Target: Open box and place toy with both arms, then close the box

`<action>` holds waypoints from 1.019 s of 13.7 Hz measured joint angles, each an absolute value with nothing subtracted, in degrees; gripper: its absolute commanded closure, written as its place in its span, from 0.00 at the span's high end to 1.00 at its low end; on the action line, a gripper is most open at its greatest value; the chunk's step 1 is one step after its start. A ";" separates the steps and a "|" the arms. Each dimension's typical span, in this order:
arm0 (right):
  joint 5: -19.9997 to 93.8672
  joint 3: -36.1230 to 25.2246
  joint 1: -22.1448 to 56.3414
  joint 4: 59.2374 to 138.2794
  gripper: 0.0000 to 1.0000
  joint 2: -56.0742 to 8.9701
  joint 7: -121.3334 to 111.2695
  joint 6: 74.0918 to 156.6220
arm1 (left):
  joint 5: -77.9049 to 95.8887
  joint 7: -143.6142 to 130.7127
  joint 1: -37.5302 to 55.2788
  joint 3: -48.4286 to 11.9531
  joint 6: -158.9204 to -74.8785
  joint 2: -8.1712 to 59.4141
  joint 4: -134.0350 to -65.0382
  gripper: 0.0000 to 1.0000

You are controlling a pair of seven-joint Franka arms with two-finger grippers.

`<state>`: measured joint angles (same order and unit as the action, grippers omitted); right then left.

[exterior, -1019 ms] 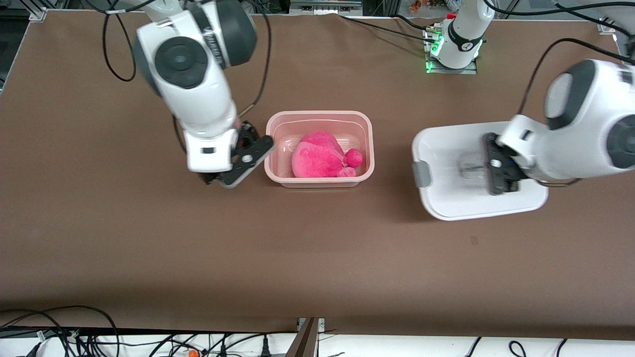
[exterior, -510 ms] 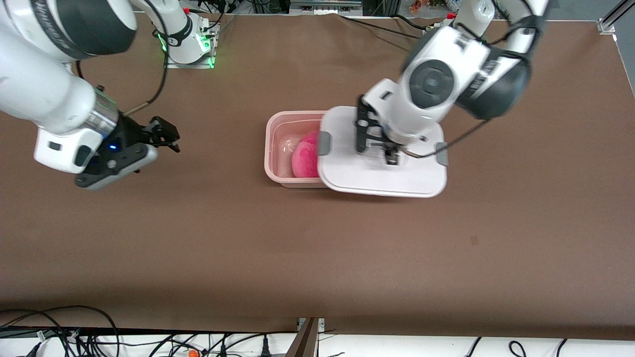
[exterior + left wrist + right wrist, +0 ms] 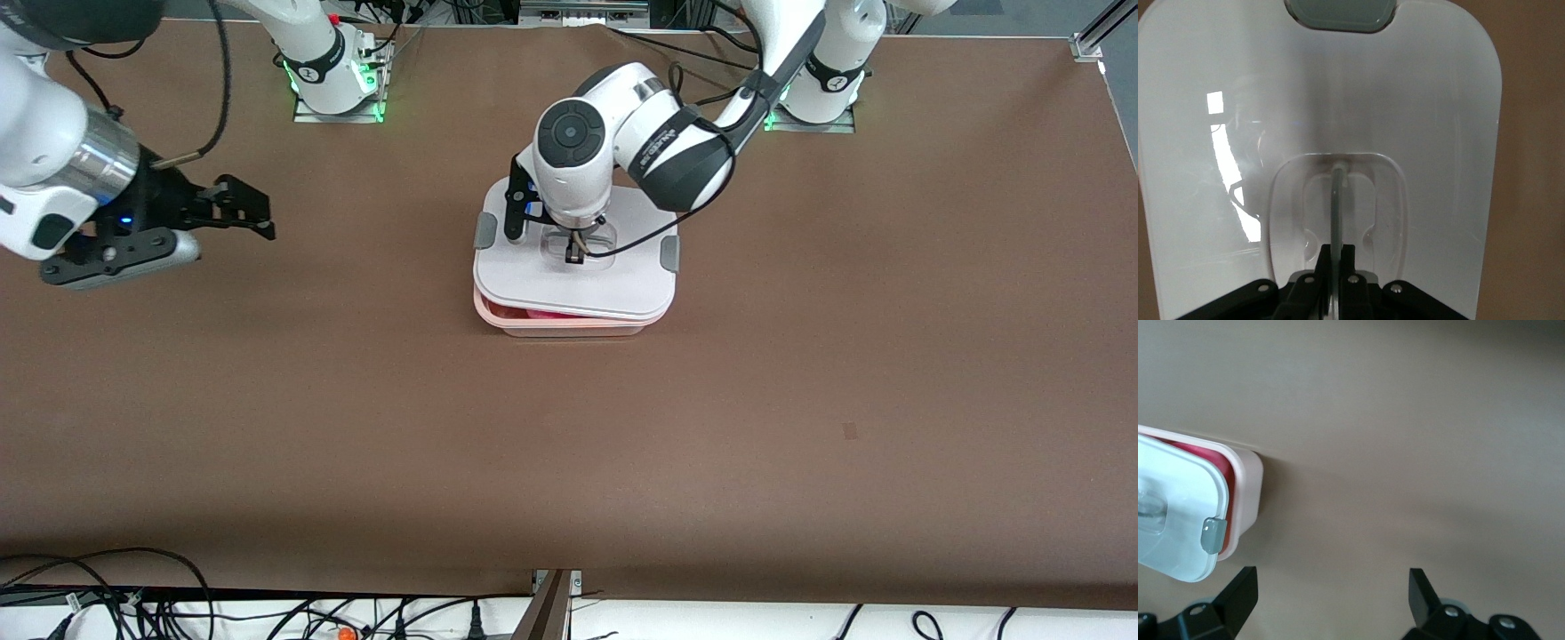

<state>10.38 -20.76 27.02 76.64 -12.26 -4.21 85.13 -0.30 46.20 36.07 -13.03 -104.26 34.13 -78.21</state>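
Observation:
The white lid (image 3: 578, 289) lies over the pink box (image 3: 569, 325) and covers it; the box's near rim shows under the lid's edge. My left gripper (image 3: 575, 253) is shut on the lid's clear handle (image 3: 1338, 190), as the left wrist view shows (image 3: 1336, 250). Grey clips (image 3: 484, 233) hang at both ends of the lid. The toy (image 3: 551, 313) shows only as a pink sliver under the lid. My right gripper (image 3: 258, 218) is open and empty over bare table toward the right arm's end. The right wrist view shows its spread fingers (image 3: 1238, 593) and the box's end (image 3: 1245, 493).
The brown table (image 3: 569, 444) is bare around the box. Both arm bases (image 3: 333, 76) stand along the table's edge farthest from the camera. Cables (image 3: 133, 596) lie along the table's near edge.
My left arm has carried the lid from the left arm's end of the table onto the box, hiding the toy. My right gripper has drawn away toward the right arm's end.

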 measured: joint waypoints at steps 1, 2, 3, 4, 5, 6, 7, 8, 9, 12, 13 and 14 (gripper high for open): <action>10.38 -21.95 26.98 76.93 1.00 -12.27 -4.57 85.10 | -0.30 45.66 36.34 -12.98 -104.43 34.38 -78.16 0.00; 10.38 -22.64 26.97 77.20 1.00 -12.27 -4.76 85.10 | -0.30 45.03 36.39 -12.90 -104.52 34.49 -78.02 0.00; 10.38 -22.85 26.98 77.35 1.00 -12.27 -4.76 85.10 | -0.30 44.64 36.38 -12.69 -104.55 34.60 -77.80 0.00; 10.37 -22.86 27.00 77.39 1.00 -12.27 -4.71 85.10 | -0.30 44.36 36.37 -12.44 -104.55 34.79 -77.54 0.00; 10.37 -22.86 27.04 77.39 1.00 -12.27 -4.65 85.08 | -0.30 43.99 36.36 -12.22 -104.60 35.05 -77.19 0.00; 10.35 -22.86 27.09 77.40 1.00 -12.27 -4.65 84.99 | -0.30 43.32 36.36 -12.09 -104.63 35.35 -76.71 0.00; 10.20 -22.86 27.16 77.40 1.00 -12.27 -4.64 84.87 | -0.30 42.82 36.36 -12.06 -104.63 35.74 -76.26 0.00; 9.79 -22.86 27.21 77.42 1.00 -12.27 -4.64 84.76 | -0.30 42.32 36.36 -12.04 -104.68 36.16 -75.99 0.00; 9.21 -22.86 27.22 77.43 1.00 -12.27 -4.64 84.63 | -0.30 41.81 36.37 -12.04 -104.82 36.58 -75.68 0.00; 8.51 -23.32 27.24 77.43 1.00 -12.00 -4.61 83.16 | -0.30 40.46 36.36 -11.90 -104.83 37.59 -74.80 0.00; 8.49 -23.81 27.23 77.54 1.00 -11.60 -4.61 82.74 | -0.30 39.97 36.37 -11.90 -104.83 37.83 -74.62 0.00; 8.49 -24.27 27.20 78.13 1.00 -10.84 -4.61 82.53 | -0.30 39.67 36.37 -11.90 -104.83 38.01 -74.48 0.00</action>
